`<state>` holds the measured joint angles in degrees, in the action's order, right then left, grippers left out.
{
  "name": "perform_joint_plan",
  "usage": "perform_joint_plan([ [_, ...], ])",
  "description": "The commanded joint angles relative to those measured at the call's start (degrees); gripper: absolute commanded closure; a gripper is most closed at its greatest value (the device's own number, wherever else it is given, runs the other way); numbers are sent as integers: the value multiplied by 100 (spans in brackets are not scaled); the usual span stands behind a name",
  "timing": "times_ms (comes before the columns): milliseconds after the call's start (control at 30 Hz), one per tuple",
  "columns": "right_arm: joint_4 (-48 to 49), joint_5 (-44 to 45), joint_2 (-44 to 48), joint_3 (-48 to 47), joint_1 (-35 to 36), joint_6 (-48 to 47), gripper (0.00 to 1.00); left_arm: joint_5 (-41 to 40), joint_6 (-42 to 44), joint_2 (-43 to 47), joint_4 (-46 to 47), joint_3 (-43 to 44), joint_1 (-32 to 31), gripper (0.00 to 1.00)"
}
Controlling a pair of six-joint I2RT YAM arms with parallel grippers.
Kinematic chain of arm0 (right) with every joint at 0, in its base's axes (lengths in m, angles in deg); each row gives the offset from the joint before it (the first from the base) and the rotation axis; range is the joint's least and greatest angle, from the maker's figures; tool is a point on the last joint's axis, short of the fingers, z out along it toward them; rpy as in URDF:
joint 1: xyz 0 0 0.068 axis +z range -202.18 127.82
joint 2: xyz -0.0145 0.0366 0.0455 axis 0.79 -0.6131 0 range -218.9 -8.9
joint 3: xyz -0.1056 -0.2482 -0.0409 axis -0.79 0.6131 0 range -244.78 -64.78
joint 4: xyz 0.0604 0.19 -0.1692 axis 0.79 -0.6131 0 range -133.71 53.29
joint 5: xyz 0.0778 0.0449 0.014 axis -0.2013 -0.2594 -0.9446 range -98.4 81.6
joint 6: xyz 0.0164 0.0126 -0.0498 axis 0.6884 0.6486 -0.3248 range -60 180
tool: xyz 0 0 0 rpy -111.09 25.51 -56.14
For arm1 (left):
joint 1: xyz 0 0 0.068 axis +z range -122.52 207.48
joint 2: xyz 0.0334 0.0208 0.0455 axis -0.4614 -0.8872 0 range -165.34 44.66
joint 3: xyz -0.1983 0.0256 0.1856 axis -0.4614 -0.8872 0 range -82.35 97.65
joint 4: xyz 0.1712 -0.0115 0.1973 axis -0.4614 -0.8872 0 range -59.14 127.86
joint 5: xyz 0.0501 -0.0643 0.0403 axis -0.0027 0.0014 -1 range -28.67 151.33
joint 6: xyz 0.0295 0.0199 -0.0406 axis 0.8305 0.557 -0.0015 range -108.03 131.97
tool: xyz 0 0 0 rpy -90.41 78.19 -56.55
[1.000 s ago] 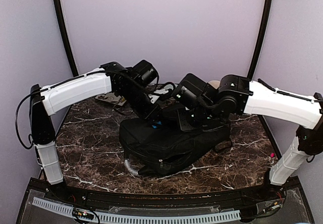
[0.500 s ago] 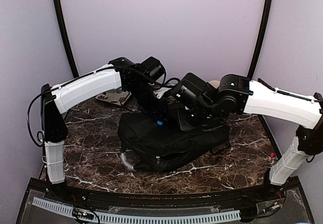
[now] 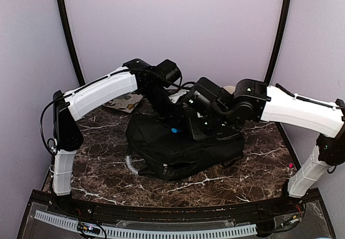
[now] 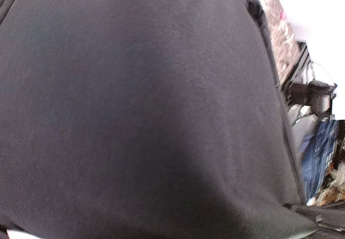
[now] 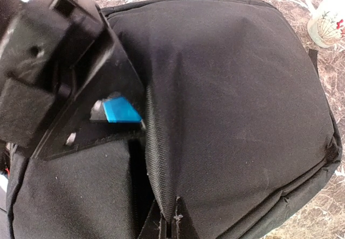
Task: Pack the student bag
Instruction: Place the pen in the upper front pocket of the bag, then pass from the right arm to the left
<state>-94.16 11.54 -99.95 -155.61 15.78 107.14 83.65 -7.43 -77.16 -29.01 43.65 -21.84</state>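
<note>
The right gripper (image 5: 168, 227) is pressed together and pinches a fold of black cloth on top of the student bag (image 3: 178, 150). The cloth stands up in a ridge that runs to its fingers. The left gripper (image 3: 172, 125) is just beside it, down against the cloth on the far side of the bag, and it has a small blue piece (image 5: 121, 111) on it. Its own camera sees mostly black cloth up close, but the gripper is partly open and it holds nothing, though I cannot tell if its fingers are moving. The bag lies flat in the middle of the table (image 3: 97, 158), between the two arms, with its grey handle (image 3: 131, 165) at the near left end. It looks soft and floppy, so it will likely bend and sag where it is lifted. A pinch of cloth will likely pull up only that bit, not the whole bag. It is big, so it may be a bit heavy for one gripper. The best places to take hold look like the grey handle, a strap or a zipper edge. The cloth does not look slippery and should not break. An open mouth shows beside the pinched cloth, but what is inside the bag is hidden. A mug (image 5: 323, 23) with flowers on it stands on the table near one corner of the bag, and I cannot see into it.
</note>
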Motion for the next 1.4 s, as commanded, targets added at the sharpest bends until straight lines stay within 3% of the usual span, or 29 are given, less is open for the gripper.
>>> perform_joint_plan([
  [0, 1014, -565, 395, -204, 200, -104, 100, 246, -93, 62, 588, 241, 52, 49],
  [67, 972, -538, 395, -199, 200, -99, 100, 348, -90, 168, 598, 246, 54, 41],
  [467, 1061, -423, 575, 69, 200, -16, 100, 310, 238, 1499, 889, -356, 485, 17],
  [567, 1106, -434, 605, 100, 200, -16, 100, 61, 335, 2006, 1196, -651, 626, 2],
  [933, 1305, -522, 570, -14, 201, -201, 100, -608, 441, 2590, 983, -1345, 1371, 2],
  [1100, 1532, -812, 617, 136, 201, -332, 100, -80, 429, 2800, 1137, -2304, 1651, 2],
  [1367, 1798, -536, 888, 626, 188, -412, 100, 1920, 789, 3401, 1946, -4158, 2031, 2],
])
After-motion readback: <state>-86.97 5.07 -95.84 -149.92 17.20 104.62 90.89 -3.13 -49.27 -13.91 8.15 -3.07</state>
